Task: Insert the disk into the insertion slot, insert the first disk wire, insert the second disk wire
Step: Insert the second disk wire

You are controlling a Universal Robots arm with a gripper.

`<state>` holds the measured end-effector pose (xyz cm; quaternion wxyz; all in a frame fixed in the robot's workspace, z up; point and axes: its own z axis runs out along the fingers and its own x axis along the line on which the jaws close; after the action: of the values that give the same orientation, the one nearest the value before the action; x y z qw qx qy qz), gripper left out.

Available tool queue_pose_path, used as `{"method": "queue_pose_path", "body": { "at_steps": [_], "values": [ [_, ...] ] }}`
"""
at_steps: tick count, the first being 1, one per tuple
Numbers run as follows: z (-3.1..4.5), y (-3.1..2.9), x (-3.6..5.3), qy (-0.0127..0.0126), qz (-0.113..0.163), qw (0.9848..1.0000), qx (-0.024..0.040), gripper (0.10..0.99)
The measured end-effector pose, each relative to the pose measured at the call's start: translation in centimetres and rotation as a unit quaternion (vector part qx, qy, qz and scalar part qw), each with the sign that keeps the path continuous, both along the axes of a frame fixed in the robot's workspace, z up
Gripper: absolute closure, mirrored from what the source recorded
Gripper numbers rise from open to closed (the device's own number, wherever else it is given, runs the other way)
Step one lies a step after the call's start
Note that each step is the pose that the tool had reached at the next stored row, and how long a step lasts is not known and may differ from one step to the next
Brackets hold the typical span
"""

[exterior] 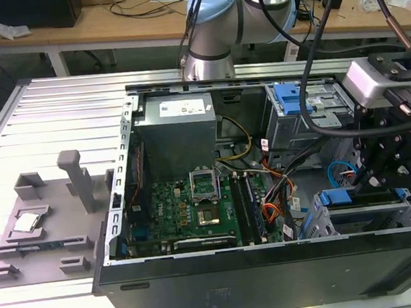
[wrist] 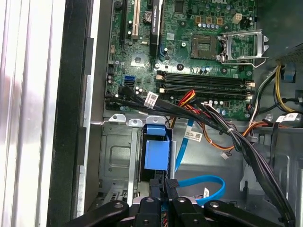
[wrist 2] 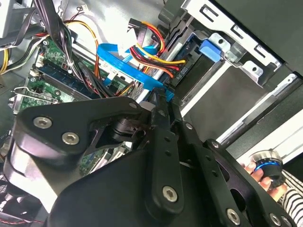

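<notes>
Disk (wrist: 156, 153) in its insertion slot (wrist: 118, 158), tool (wrist: 164, 185) clamped on blue wire (wrist: 208, 182).

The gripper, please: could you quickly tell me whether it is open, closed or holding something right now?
Gripper: closed on a black connector with a blue cable, beside the blue disk carrier.

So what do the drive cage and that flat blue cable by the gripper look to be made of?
The drive cage looks like bare stamped sheet metal: dull silver, with pressed ribs and punched holes. The flat blue cable seems flexible plastic-jacketed ribbon: glossy, and it curves in a loop beside the gripper.
</notes>
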<state>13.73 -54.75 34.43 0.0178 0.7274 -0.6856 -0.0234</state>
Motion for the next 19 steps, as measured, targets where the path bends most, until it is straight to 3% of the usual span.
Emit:
{"method": "queue_pose_path", "body": {
  "at_steps": [19],
  "values": [
    [-0.25,-0.16,0.13,-0.0001,0.0,1.0,0.0024,0.925]
  ]
}}
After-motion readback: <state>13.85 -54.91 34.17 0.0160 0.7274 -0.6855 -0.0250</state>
